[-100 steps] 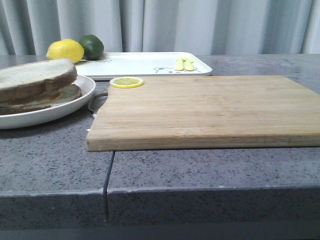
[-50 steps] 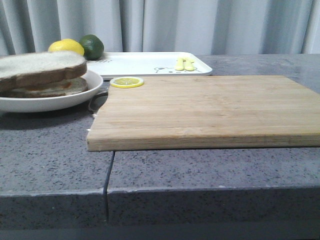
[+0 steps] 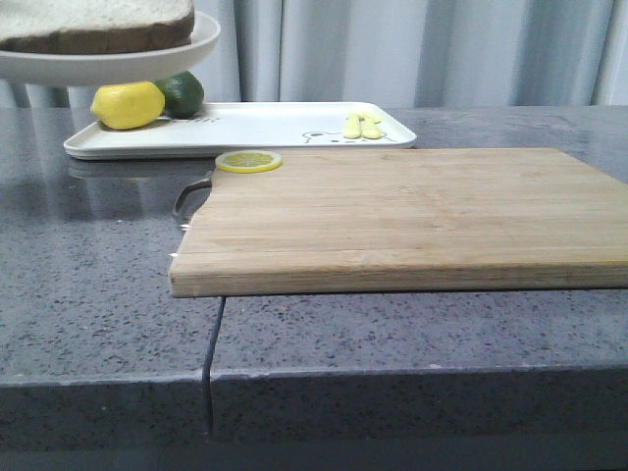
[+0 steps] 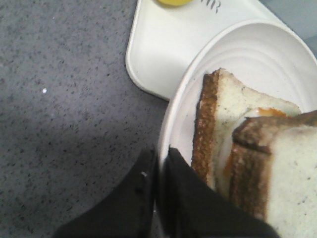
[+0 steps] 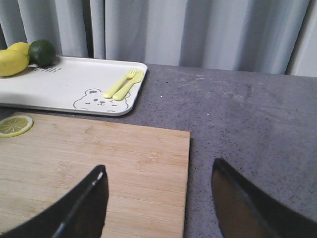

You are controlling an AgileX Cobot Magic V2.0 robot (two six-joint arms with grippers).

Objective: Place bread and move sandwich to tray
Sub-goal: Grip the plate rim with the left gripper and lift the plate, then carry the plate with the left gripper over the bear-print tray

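Plate (image 3: 118, 61) with sandwich (image 3: 98, 25) has gone from resting on the tabletop (image 3: 98, 294) to airborne, above the tray's (image 3: 285, 126) left end. Left end effector (image 4: 158, 168) clenched on the plate rim. Rigid, smooth, probably slippery plate; loose slices can slide, so keep it level. Right end effector (image 5: 158, 193) released, holding nothing, over the wooden board (image 5: 99, 163).

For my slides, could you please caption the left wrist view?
Left gripper pinching the plate rim, sandwich aboard, above the tray corner.
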